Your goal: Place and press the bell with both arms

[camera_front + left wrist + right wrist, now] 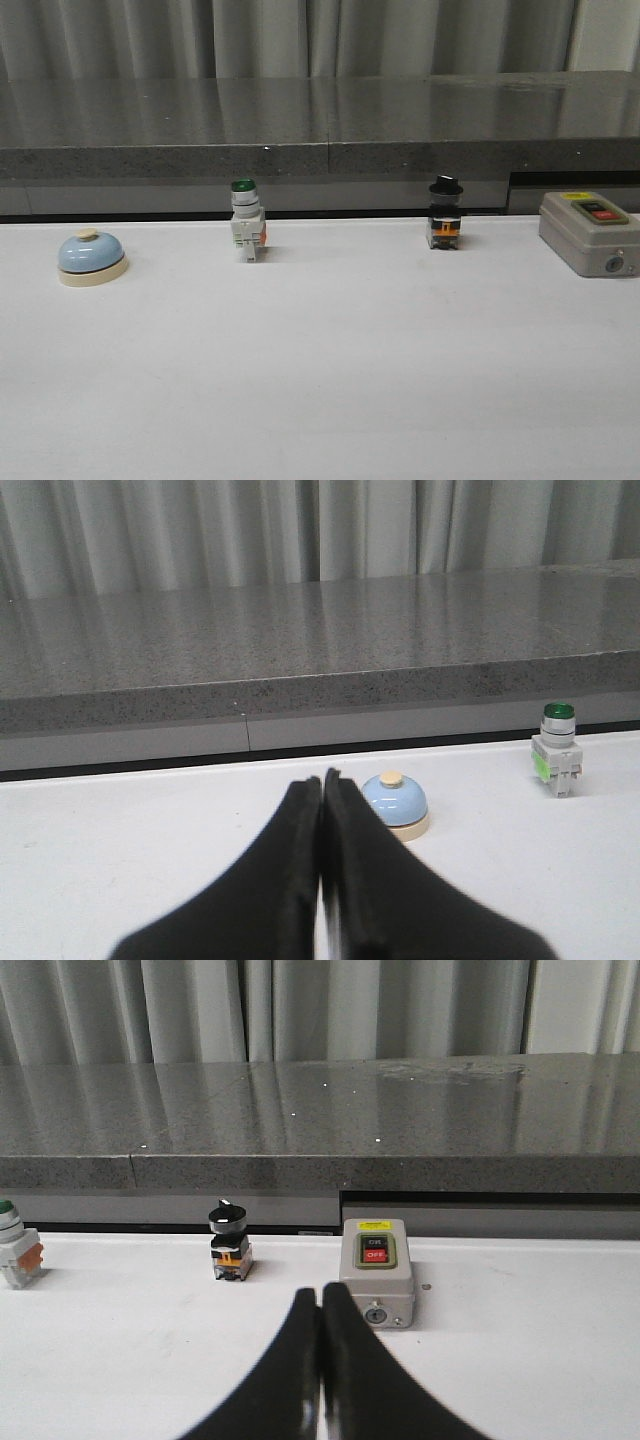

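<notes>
light-blue bell (pixel 91 256) is sitting upright on my white table (pixel 330 370), far left, untouched; i'm seeing the left gripper (pixel 322 785) pressed closed just before it, and the right gripper (pixel 320 1298) closed too, facing the grey switch box (pixel 377 1271)

You have a flat white table (pixel 330 380) carrying four things in a row along its far edge. At your far left sits the small glossy light-blue dome bell (pixel 91 257) on its cream base. Next comes the green-capped white pushbutton (pixel 246 222), then the black-knobbed selector switch (pixel 445 214), and at the far right the grey box with red button (pixel 590 232), all well apart.
</notes>
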